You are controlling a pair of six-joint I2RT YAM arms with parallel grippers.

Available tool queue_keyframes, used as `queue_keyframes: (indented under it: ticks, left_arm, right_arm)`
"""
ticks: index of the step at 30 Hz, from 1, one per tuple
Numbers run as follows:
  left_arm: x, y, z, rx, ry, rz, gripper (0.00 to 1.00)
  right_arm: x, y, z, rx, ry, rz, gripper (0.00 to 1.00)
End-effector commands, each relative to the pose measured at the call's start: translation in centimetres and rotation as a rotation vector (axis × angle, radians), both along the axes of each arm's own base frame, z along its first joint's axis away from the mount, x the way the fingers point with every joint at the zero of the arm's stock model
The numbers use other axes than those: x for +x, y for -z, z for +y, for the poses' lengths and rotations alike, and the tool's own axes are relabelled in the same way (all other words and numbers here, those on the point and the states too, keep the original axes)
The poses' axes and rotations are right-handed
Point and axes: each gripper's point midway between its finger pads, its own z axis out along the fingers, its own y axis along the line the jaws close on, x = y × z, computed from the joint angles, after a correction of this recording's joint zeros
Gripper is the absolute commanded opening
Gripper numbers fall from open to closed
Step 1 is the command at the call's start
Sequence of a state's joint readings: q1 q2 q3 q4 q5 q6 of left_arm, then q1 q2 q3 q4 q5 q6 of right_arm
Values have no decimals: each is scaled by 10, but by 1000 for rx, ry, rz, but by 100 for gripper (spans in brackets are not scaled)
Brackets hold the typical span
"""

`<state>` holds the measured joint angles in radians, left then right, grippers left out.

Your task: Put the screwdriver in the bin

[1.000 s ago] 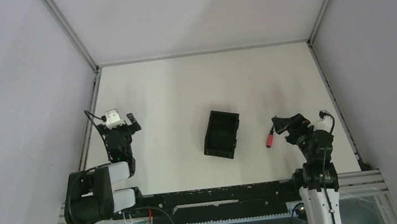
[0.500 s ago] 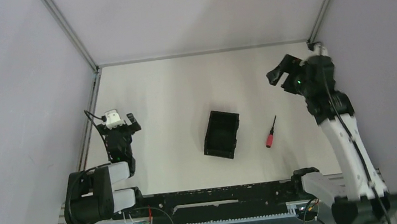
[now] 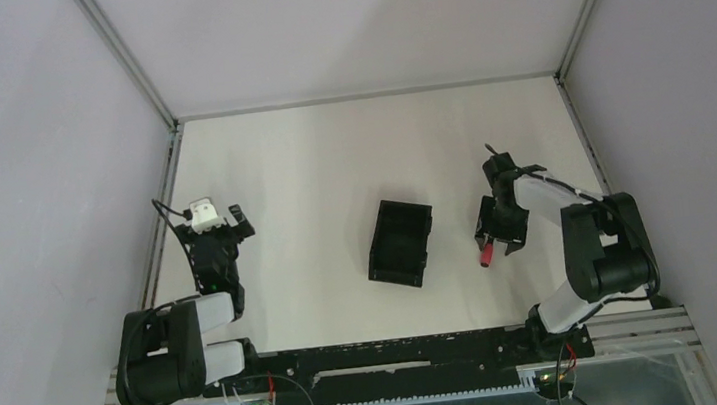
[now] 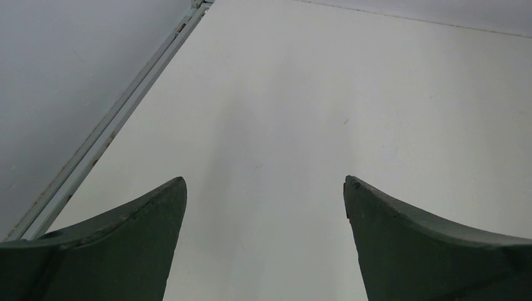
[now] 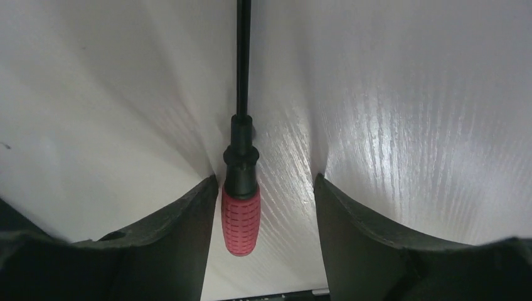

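Screwdriver (image 3: 485, 252) lay flat on the white table (image 3: 329, 155), right of centre, red handle towards the near edge and dark shaft pointing away. It was outside the black ribbed bin (image 3: 401, 241), which stood open-topped just to its left, near but apart from it.

The right gripper (image 3: 496, 228) was low over the tool and covered most of the shaft from above. In the right wrist view the right gripper (image 5: 263, 182) straddled the screwdriver (image 5: 240, 210). One finger lay against the top of the handle and the other stood clear of it, so the jaws were apart and not clamped.

The left gripper (image 3: 216, 227) sat at the left side of the table, well apart from bin and tool. The left wrist view showed the left gripper (image 4: 263, 188) with jaws wide apart over bare surface, holding nothing.
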<state>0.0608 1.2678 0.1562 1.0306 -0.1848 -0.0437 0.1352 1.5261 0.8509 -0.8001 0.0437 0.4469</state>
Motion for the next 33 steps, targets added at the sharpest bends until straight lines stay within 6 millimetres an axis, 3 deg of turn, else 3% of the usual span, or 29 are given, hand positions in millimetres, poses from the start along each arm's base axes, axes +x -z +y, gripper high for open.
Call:
queue_keyframes:
  ticks: [1,3,5,7,9,17,21,25,27,29,31,33]
  left_arm:
    - [10,-25,1,21,-2,-71,100]
    - [10,-25,1,20,-1,-72,100]
    - [10,-25,1,21,-2,-70,100]
    - [10,-25,1,20,-2,-72,100]
    - [10,-25,1,21,-3,-71,100]
    - [10,-25,1,20,-2,-71,100]
    - [10,-25,1,20,-2,-70,100]
    - [10,-25,1,20,-2,-71,100]
    - [10,-25,1,20,-2,-71,100]
    - [10,-25,1,20,-2,-71,100]
    - [10,-25,1,20,-3,-72,100]
    - [10,-25,1,20,-2,-71,100]
  right_arm:
    - [16,13,7,0,-37,-26,63]
    - [13,19,7,-6,-45,-9,54]
    - [11,21,6,-9,-47,1,37]
    - [13,16,5,-7,-49,-10,19]
    - [17,-1,2,-17,-55,-40,2]
    - [14,-118,-3,-37,-84,-163,0]
    - [8,-151,-3,-41,-83,-207,0]
    - [10,-164,4,-38,-80,-248,0]
    - [15,-166,18,-22,-93,-274,0]
    - [21,-168,44,10,-142,-304,0]
    - [24,-171,83,61,-232,-326,0]
    - [19,-174,135,134,-369,-346,0]
